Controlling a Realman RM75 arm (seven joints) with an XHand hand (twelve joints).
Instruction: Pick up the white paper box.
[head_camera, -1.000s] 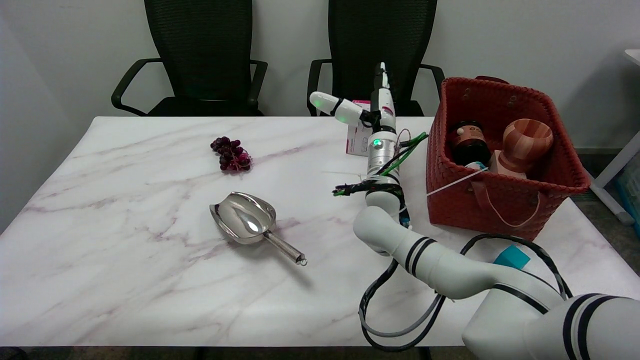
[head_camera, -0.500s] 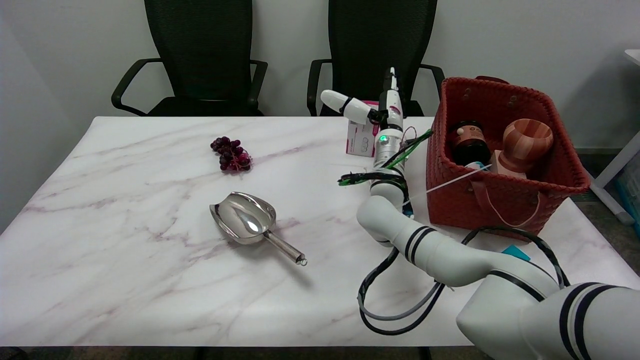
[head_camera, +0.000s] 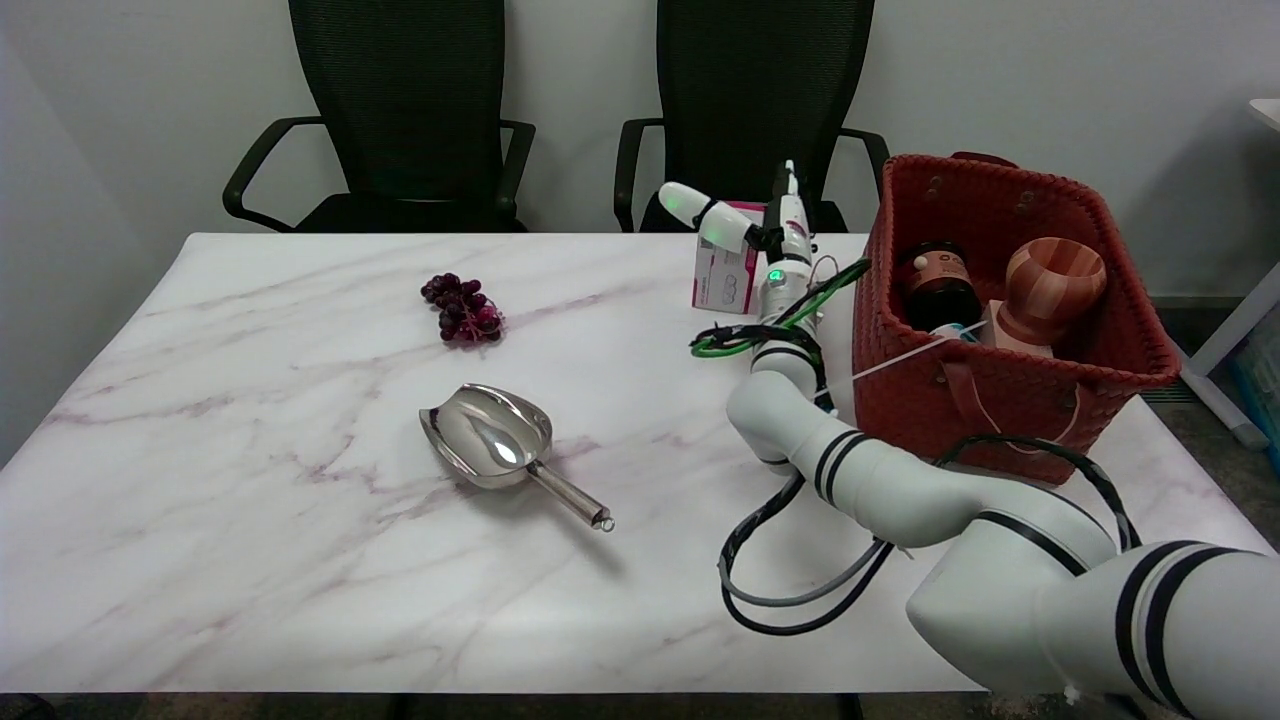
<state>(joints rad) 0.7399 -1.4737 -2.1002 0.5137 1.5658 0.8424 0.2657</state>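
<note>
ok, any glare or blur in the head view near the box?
Head view: sharp overall; bright glare in the shiny metal scoop; the right hand partly hides the white paper box with pink print; soft shadows fall on the marble table.

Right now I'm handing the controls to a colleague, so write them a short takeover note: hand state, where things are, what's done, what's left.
Right hand: open, holds nothing, fingers spread at the white paper box; contact can't be confirmed.
Box: upright on the table near its far edge, just left of the red basket.
Away from the job: grapes and metal scoop, to the left.
Under way: reach to the box.
Left: close the fingers on the box and lift it.
</note>
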